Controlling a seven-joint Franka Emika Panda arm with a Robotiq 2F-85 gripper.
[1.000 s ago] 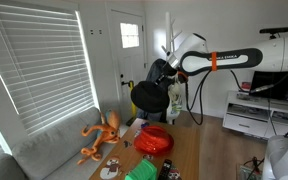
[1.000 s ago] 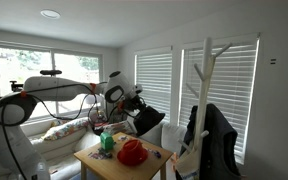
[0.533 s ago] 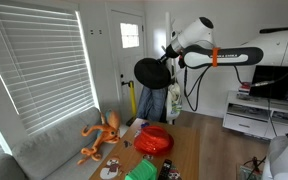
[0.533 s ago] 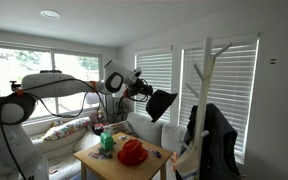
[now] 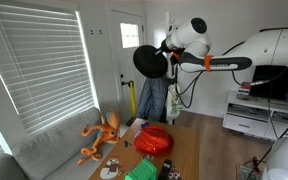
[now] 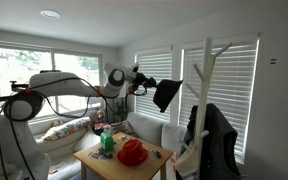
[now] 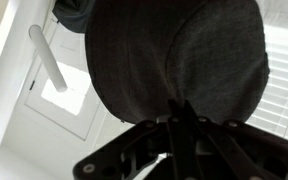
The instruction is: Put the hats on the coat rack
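Observation:
My gripper is shut on the crown of the black hat and holds it high in the air, well above the table. In an exterior view the black hat hangs just beside the white coat rack, near its upper pegs, apart from them. The wrist view shows the black hat filling the frame above my shut jaws, with a white peg of the coat rack to the left. The red hat lies on the wooden table; it also shows in the exterior view.
An orange plush toy lies on the grey sofa by the window blinds. A small green thing stands on the table. A dark jacket hangs low on the coat rack. A white cabinet stands behind.
My arm has lifted the black hat from well above the table up to peg height and carried it toward the coat rack. The red hat has not moved.

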